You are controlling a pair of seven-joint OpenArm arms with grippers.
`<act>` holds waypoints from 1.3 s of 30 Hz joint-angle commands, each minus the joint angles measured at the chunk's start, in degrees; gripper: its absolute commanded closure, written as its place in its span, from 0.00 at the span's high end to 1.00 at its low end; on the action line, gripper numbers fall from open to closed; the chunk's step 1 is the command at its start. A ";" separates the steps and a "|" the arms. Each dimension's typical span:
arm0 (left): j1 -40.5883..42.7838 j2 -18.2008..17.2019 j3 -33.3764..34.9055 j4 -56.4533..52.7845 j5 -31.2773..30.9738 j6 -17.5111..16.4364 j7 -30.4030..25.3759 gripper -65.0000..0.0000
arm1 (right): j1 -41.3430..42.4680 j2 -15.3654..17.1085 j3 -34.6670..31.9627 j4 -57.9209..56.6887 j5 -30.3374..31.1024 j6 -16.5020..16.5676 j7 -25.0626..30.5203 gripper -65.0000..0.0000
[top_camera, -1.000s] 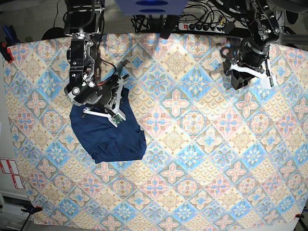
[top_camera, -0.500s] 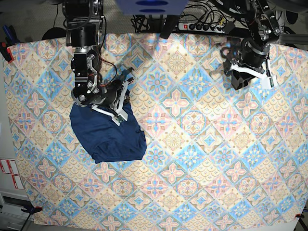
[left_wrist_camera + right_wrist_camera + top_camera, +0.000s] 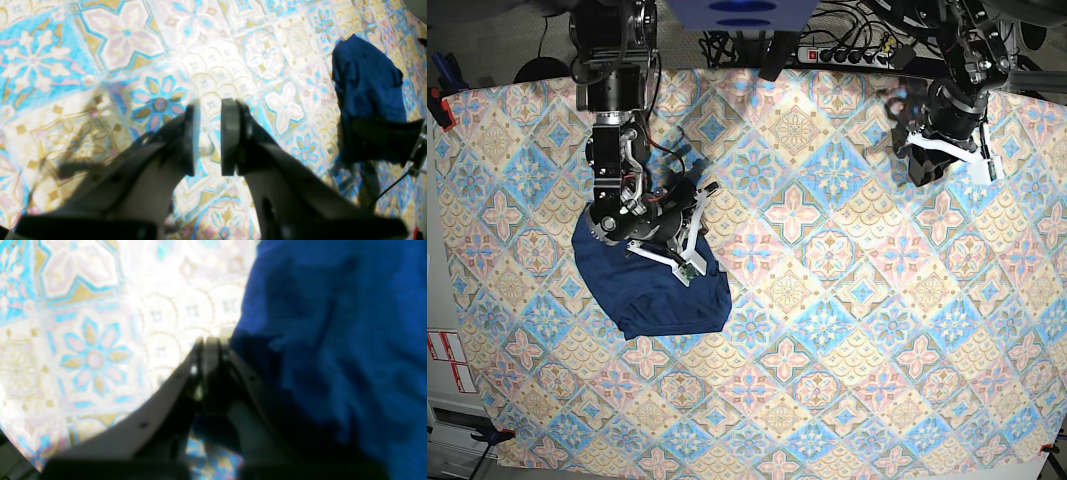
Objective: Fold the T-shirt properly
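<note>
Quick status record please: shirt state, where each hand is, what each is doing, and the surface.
garment: dark navy-blue knit T-shirt, bunched into a compact folded heap near the table's left side in the base view
surface: pastel tile-patterned tablecloth
right hand: shut, at the shirt's edge; whether it pinches fabric cannot be told
left hand: slightly parted, holding nothing, above bare cloth far from the shirt

You're looking at a dark navy T-shirt (image 3: 662,290) of thin, matt, softly creased knit, beside the right gripper (image 3: 208,341)'s smooth matt-black, probably plastic fingers, on a flat pastel tile-patterned tablecloth (image 3: 847,330) that looks faintly sheeny.
</note>
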 commanded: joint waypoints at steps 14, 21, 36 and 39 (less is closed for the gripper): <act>13.07 -3.53 -0.20 4.10 -5.02 -0.43 -0.84 0.08 | -21.05 6.34 15.60 29.42 0.93 0.14 -3.89 0.00; 20.36 -3.53 -0.02 4.37 -5.82 -0.43 -0.84 0.00 | -32.83 6.34 28.52 30.56 0.93 0.14 -3.63 0.00; 31.00 -10.56 10.00 -2.75 2.71 -0.43 -1.28 0.00 | -49.97 6.34 38.11 21.07 0.93 0.14 -3.45 0.00; 28.63 -10.74 12.73 -8.12 7.37 -0.43 -1.28 0.00 | -49.97 6.34 38.11 10.17 0.93 0.14 -2.84 0.00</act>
